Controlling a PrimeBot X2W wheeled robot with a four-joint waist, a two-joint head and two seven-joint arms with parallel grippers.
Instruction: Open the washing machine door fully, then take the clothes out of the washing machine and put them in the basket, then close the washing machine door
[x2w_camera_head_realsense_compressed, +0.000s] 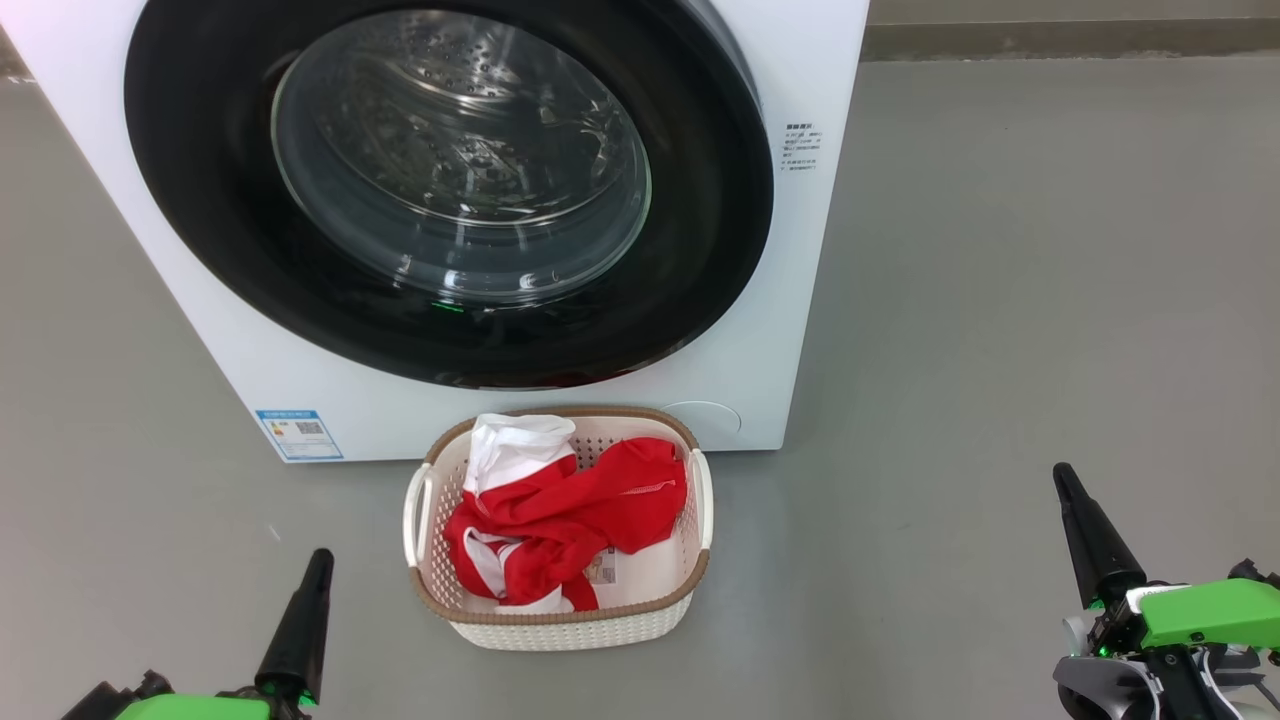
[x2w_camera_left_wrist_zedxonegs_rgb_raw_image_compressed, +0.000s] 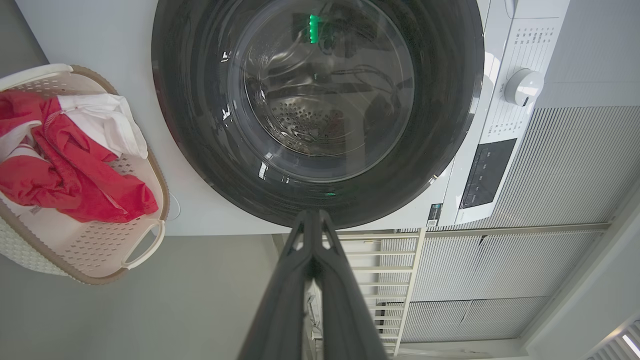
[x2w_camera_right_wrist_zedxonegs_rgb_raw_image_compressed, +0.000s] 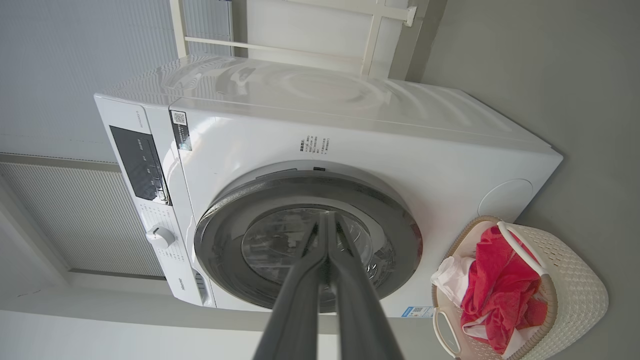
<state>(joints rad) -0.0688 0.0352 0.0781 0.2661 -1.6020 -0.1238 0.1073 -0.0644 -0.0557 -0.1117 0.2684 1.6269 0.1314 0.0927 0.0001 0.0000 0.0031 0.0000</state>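
The white washing machine (x2w_camera_head_realsense_compressed: 790, 330) stands ahead with its black-rimmed round door (x2w_camera_head_realsense_compressed: 450, 190) closed flat against the front; steel drum holes show through the glass. On the floor before it sits the cream basket (x2w_camera_head_realsense_compressed: 560, 625), holding the red and white clothes (x2w_camera_head_realsense_compressed: 560, 520). My left gripper (x2w_camera_head_realsense_compressed: 322, 556) is low at the left of the basket, shut and empty. Over at the right my right gripper (x2w_camera_head_realsense_compressed: 1062, 472) is shut too, holding nothing. The door (x2w_camera_left_wrist_zedxonegs_rgb_raw_image_compressed: 320, 110) and the clothes (x2w_camera_left_wrist_zedxonegs_rgb_raw_image_compressed: 65, 160) show in the left wrist view, the basket (x2w_camera_right_wrist_zedxonegs_rgb_raw_image_compressed: 570, 280) in the right wrist view.
Grey floor (x2w_camera_head_realsense_compressed: 1000, 300) spreads to the right of the machine and around the basket. A control panel with a knob (x2w_camera_left_wrist_zedxonegs_rgb_raw_image_compressed: 522, 86) is on the machine's front. White slatted wall panels (x2w_camera_left_wrist_zedxonegs_rgb_raw_image_compressed: 565, 165) and a white rack (x2w_camera_right_wrist_zedxonegs_rgb_raw_image_compressed: 300, 30) stand behind the machine.
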